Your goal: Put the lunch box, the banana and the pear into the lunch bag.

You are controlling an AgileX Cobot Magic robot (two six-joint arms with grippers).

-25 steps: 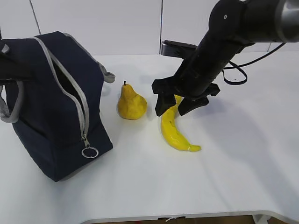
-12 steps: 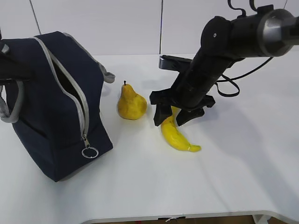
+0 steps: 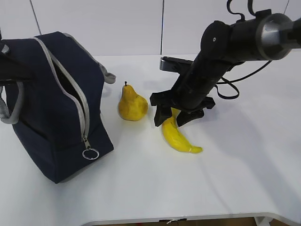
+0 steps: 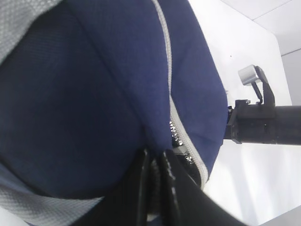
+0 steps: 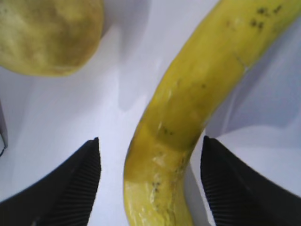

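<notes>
Two grippers are at work: the right gripper (image 3: 172, 119) stands wide, its two black fingers (image 5: 70, 186) straddling the upper end of the banana (image 3: 177, 135) with a gap on each side, so it brackets the fruit without clamping it; whether the fingertips touch the bench (image 3: 235, 179) cannot be told. The left gripper (image 4: 155, 188) is pinched tight on a fold of navy fabric right beside the zipper of the lunch bag (image 3: 51, 103). One banana, one pear (image 3: 131, 104) and one lunch bag are in sight. The banana is yellow with small brown specks and a greenish tip, curved, lying on the white bench right of centre with its tip pointing near and right. The pear, yellow with a dull brownish blush and a short dark stem, stands upright just left of the banana, apart from it. The lunch bag sits at the left, navy with a grey zipper standing open along its top and front, a ring pull (image 3: 90, 153) hanging at the near end and grey webbing handles (image 3: 10, 110) at the side.
</notes>
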